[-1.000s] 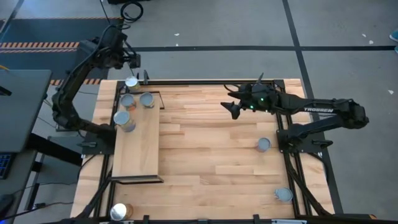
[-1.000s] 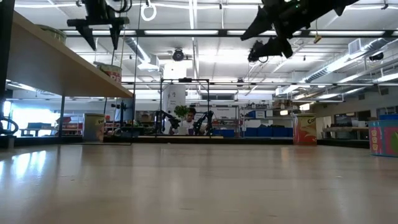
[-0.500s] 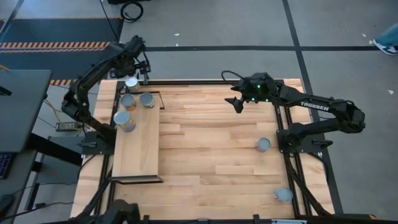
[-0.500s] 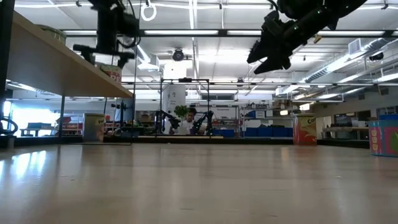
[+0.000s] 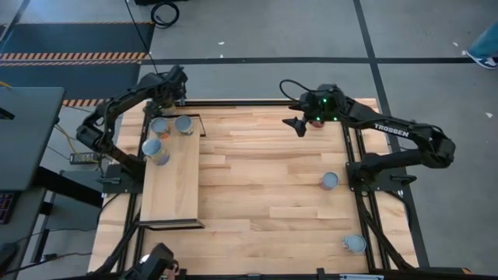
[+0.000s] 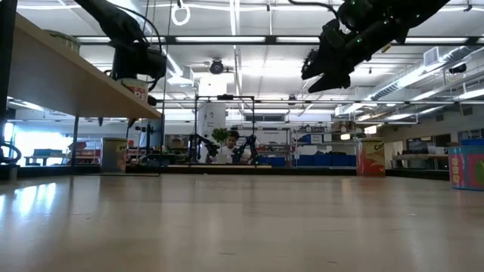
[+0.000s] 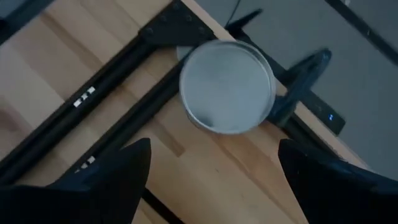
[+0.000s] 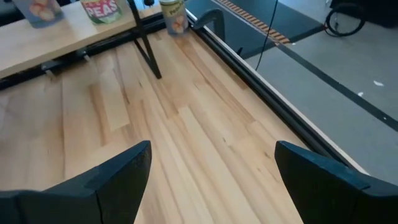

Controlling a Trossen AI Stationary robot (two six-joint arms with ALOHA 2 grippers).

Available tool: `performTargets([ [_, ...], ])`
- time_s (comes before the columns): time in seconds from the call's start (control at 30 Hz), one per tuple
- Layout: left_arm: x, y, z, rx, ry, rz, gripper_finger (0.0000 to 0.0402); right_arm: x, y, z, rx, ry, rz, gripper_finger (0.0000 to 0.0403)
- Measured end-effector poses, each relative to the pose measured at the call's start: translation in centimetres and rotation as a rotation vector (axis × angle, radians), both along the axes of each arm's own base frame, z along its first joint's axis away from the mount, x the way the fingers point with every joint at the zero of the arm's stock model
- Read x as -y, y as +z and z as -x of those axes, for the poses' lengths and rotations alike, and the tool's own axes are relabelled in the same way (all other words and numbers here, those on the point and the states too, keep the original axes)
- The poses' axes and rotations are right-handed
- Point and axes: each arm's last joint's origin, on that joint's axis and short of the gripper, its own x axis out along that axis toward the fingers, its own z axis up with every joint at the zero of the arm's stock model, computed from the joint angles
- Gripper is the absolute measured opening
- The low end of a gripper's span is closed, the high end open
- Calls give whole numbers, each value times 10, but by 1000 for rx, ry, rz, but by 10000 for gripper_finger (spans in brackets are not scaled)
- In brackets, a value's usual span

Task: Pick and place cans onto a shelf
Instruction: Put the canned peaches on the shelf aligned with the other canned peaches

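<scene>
Three cans on shelf: round silver-blue tops clustered at the far end of the shelf [image 5: 171, 183], e.g. one [image 5: 184, 124] beside another [image 5: 159, 126], one more nearer along the shelf's left edge [image 5: 153, 146].
Shelf: flat pale plywood rectangle, thin black metal frame, lying along the left side of the striped-wood table [image 5: 264, 187].
Corner can: smooth circular matte-grey lid [image 7: 227, 85], standing on the table just beyond the shelf's far end, against the table's black frame corner.
Left gripper [image 5: 173, 85]: poised above the corner can, dark fingers [image 7: 118, 174] spread wide, pinching nothing.
Right gripper [image 5: 297, 124]: raised well right of the shelf, near the table's far edge; fingers [image 8: 112, 174] spread apart, empty.
Loose cans: one [image 5: 330, 180] well right of the shelf by the right arm's base, another [image 5: 355, 243] at the near right corner.
</scene>
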Motion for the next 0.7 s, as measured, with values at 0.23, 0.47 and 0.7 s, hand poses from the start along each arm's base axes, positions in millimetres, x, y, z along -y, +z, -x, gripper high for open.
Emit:
performTargets([
  [0.23, -6, 0, 10, -6, 49, -5, 357, 14, -9, -7, 13, -27, -22, 349],
  [0.47, -8, 0, 10, 45, 67, 1, 356, 27, -20, -23, 73, -12, -59, 349],
  [0.7, -11, 13, 5, 134, 103, 4, 344, 33, -34, -41, 122, 35, -120, 349],
])
